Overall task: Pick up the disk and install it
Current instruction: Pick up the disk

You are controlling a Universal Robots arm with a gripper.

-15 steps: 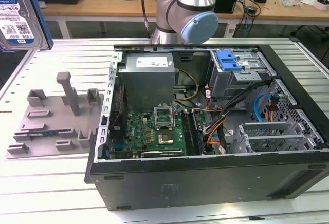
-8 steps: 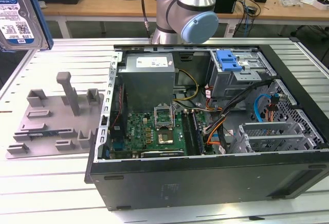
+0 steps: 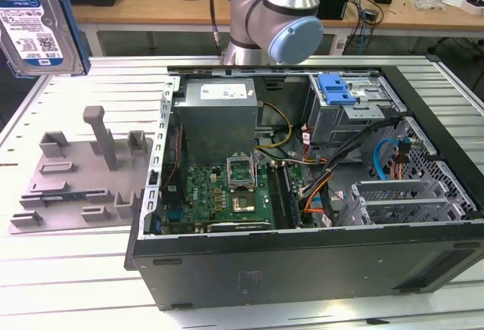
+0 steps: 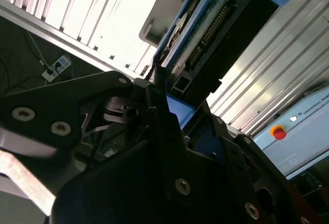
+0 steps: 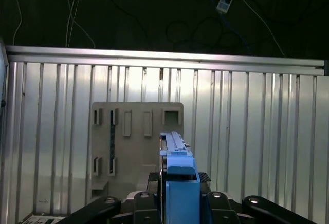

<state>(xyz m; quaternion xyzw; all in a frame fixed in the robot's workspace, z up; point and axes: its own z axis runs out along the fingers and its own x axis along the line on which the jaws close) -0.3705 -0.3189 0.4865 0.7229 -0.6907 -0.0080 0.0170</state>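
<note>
— What stands on the table (image 3: pixel 68 284)?

— One open computer case (image 3: pixel 302 194). One grey fixture plate (image 3: pixel 83 171) lies just beside it, on the exterior view's left. One arm (image 3: pixel 276 12) rises behind the case.

— And the disk?

— One disk (image 3: pixel 36 23), up in the air at the exterior view's upper left, well apart from the case. In the first wrist view the gripper (image 5: pixel 179 180) is clamped on its blue frame.

— Room around it?

— It hangs edge-on above the plate, touching nothing below. Bare ribbed table surrounds the plate on every side but the case's.
</note>
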